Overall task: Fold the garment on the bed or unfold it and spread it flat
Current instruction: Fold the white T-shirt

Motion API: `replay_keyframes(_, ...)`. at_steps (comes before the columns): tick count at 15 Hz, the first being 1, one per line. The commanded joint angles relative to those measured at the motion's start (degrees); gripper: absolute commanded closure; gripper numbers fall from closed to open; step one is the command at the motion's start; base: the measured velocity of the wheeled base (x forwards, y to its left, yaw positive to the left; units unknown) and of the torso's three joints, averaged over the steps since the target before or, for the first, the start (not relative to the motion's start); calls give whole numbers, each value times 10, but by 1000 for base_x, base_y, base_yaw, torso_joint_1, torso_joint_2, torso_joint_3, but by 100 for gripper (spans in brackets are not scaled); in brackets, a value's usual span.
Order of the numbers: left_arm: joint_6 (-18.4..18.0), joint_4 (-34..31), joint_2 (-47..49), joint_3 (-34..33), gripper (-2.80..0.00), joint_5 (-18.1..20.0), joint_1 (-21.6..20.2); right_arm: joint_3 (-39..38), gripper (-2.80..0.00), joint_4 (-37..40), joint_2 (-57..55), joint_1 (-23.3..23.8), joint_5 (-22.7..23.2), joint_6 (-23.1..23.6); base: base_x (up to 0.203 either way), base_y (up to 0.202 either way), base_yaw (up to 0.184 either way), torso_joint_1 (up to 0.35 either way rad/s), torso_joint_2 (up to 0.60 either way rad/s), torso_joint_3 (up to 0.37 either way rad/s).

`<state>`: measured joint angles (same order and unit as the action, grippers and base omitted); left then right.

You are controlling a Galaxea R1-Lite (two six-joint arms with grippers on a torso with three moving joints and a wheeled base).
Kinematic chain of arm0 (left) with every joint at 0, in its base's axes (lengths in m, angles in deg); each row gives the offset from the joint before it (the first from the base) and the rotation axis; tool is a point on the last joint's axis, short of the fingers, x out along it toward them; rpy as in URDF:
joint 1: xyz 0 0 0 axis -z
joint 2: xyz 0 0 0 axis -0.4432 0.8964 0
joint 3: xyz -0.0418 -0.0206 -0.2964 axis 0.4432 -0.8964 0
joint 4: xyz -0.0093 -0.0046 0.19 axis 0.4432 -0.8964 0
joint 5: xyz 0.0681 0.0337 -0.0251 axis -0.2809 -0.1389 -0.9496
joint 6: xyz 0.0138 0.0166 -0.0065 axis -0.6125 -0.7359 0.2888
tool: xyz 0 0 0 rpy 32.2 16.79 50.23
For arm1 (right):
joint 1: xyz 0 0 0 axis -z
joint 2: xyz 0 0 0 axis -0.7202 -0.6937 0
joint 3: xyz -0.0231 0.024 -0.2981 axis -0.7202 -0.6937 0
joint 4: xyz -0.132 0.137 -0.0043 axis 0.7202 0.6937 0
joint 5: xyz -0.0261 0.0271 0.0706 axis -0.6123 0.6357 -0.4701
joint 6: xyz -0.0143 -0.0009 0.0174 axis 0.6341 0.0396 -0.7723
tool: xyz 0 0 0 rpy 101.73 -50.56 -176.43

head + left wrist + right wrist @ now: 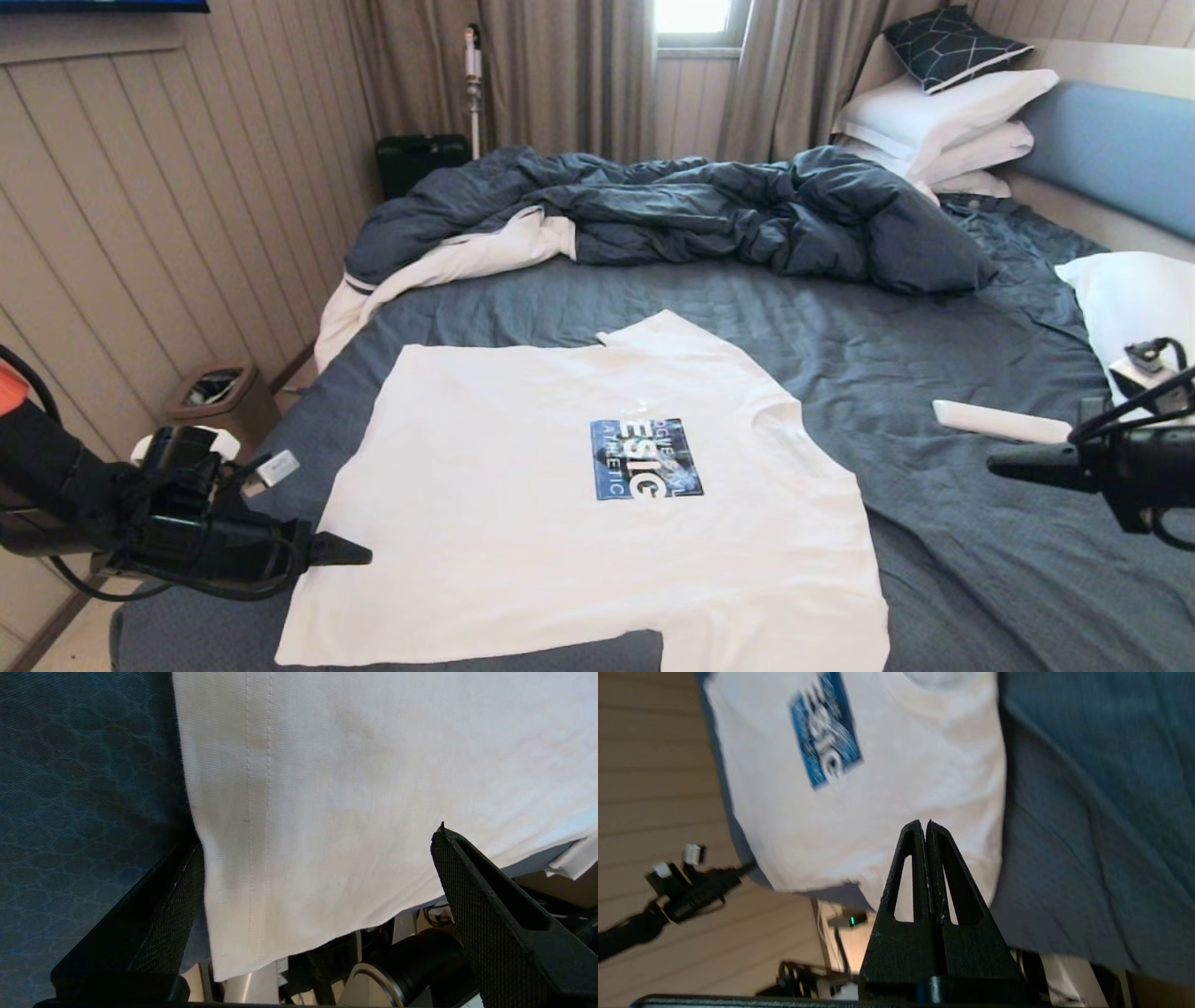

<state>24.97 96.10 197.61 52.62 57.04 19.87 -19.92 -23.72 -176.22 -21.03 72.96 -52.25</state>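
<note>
- Bed [980, 560]: grey-blue textured sheet, lightly wrinkled. Any drag across it could pull up sheet along with shirt.
- Rumpled dark-blue duvet [672, 210]: heaped at the far side, well apart from the work. Little hazard unless the shirt is pushed toward it.
- White T-shirt [523, 523]: spread nearly flat on the near half of the bed, chest print [646, 458] facing up, hem toward the robot's left, near edge running off the mattress edge. A one-sided pull would likely skew it or slide it off.
- Left gripper [317, 868]: fingers apart, straddling the hem corner at the bed's near-left edge. Closing too shallow risks losing the hem; too deep, pinching sheet.
- Right gripper [926, 833]: fingers pressed together on nothing, held above the bed's right side, clear of the shirt.
</note>
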Motion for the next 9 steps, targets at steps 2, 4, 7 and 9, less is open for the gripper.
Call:
replay_keyframes(2, 0, 0, -1, -2, -280, 1, -1, -36, -280, 11, -69, -33, -37, 50, 0, 0, 0, 0, 0, 0)
replay_keyframes(4, 0, -1, 0, -1, -280, 1, -1, -66, -280, 6, -106, -47, -89, 138, 0, 0, 0, 0, 0, 0)
replay_keyframes(7, 0, -1, 2, 1, -280, 1, -1, -88, -280, 6, -137, -83, -100, 185, 0, 0, 0, 0, 0, 0)
replay_keyframes(9, 0, -1, -1, -1, -280, 1, -1, -82, -280, 4, -156, -98, -100, 184, 0, 0, 0, 0, 0, 0)
